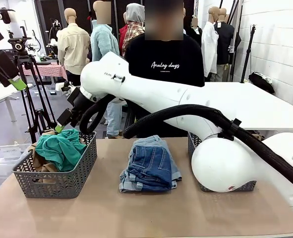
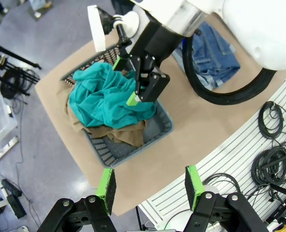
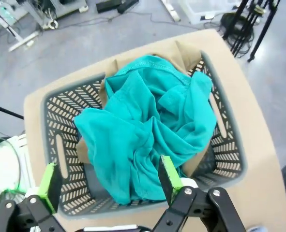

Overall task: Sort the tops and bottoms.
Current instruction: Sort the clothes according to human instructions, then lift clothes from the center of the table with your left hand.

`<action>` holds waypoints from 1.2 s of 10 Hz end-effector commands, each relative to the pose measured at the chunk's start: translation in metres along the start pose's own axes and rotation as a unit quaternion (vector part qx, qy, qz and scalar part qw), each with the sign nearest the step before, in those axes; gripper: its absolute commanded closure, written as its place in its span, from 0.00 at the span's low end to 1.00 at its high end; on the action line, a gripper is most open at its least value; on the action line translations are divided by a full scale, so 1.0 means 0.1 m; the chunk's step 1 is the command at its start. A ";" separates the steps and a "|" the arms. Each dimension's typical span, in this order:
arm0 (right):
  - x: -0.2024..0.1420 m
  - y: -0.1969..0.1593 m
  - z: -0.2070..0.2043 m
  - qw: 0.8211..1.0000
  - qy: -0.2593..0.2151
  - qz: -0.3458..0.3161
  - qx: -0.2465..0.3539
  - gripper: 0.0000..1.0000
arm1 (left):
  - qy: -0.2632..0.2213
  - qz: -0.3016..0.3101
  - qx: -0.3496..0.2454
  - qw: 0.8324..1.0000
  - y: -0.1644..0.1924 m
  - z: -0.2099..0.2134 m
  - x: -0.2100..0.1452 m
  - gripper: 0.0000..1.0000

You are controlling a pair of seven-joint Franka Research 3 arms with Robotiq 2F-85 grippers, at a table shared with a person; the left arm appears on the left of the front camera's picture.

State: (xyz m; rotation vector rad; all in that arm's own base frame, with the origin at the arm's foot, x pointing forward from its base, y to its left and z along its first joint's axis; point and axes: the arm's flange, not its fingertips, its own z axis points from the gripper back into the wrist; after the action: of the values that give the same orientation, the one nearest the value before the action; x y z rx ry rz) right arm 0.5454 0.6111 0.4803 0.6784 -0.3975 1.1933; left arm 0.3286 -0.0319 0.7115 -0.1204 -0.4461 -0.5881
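Teal-green shirt [image 3: 147, 130] crumpled in the grey basket [image 1: 57, 181], no clear long axis; right gripper [image 3: 109, 181] spread wide just above it, holding nothing.
Tan shirt [image 2: 128, 133] lies beneath, seen best from the left wrist. Denim shorts [image 1: 148, 168] lie mid-table, long axis toward the person [image 1: 163, 59]. The right arm [image 1: 186, 104] hides much of a second basket [image 1: 193, 144]. Left gripper [image 2: 150, 186] hangs high, jaws apart, empty.

Bright, even indoor light falls from above on the tan table [image 1: 151, 213], leaving only soft, short shadows beneath the grey basket [image 1: 57, 181] and the folded denim shorts [image 1: 150, 168]. The white arm [image 1: 161, 94] carries a mild sheen with no harsh glare. Both wrist views bow straight lines toward their edges, as wide lenses do, yet stay sharp throughout.
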 end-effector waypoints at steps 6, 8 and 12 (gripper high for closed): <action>-0.09 -0.05 -0.19 1.000 0.007 0.007 0.009 0.00 | 0.002 0.000 -0.001 1.000 0.00 0.01 -0.01 0.25; -0.09 -0.05 -0.19 1.000 0.007 0.007 0.009 0.00 | 0.002 0.000 -0.001 1.000 0.00 0.01 -0.01 0.25; -0.15 0.27 0.09 1.000 0.010 0.013 -0.024 0.00 | 0.002 0.000 -0.001 1.000 0.00 0.01 -0.01 0.25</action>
State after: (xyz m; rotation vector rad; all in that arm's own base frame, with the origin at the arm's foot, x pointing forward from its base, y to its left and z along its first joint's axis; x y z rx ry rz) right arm 0.5435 0.6163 0.4667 0.6713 -0.3867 1.2064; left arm 0.3287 -0.0319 0.7114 -0.1204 -0.4459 -0.5880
